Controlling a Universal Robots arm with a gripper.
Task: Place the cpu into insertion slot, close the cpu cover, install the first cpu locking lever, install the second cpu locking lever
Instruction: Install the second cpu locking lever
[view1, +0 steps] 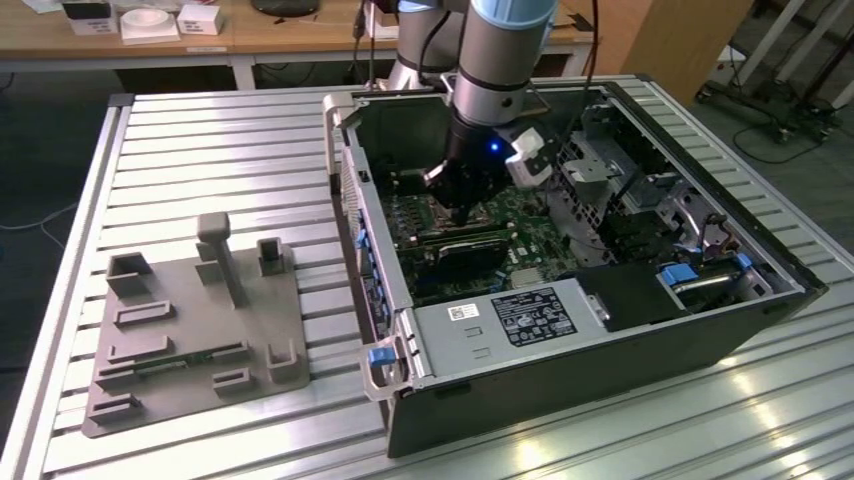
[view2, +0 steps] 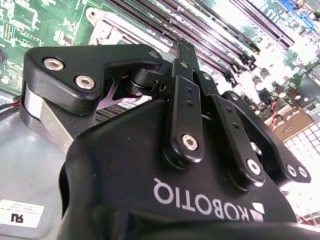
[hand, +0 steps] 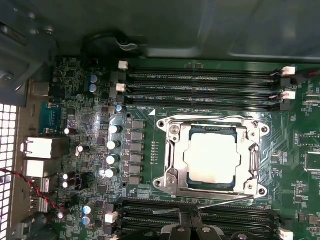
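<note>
The arm reached down into an open computer case (view1: 587, 330) lying on a slatted metal table (view1: 200, 160), its gripper (view1: 461, 212) poised low over the green board (view1: 534, 245) in the exterior view. In the first wrist view, the cpu (hand: 212, 159) sat in the insertion slot (hand: 186, 176), its pale metal top showing through the square opening of the cpu cover (hand: 213, 124), which lay flat over it. A thin lever (hand: 210, 204) ran along the edge of the socket nearest the gripper (hand: 187, 220), just beside the fingertips (hand: 174, 231) at the frame's edge. Long black memory slots (hand: 200, 90) flanked the socket on two sides. In the second wrist view, the gripper (view2: 184, 50) appeared with its fingers (view2: 186, 75) drawn narrowly together, nothing visible between them, the tips close to the slots on the board. A grey fixture plate (view1: 194, 330) stood on the table toward the exterior view's left, well apart from the case.
</note>
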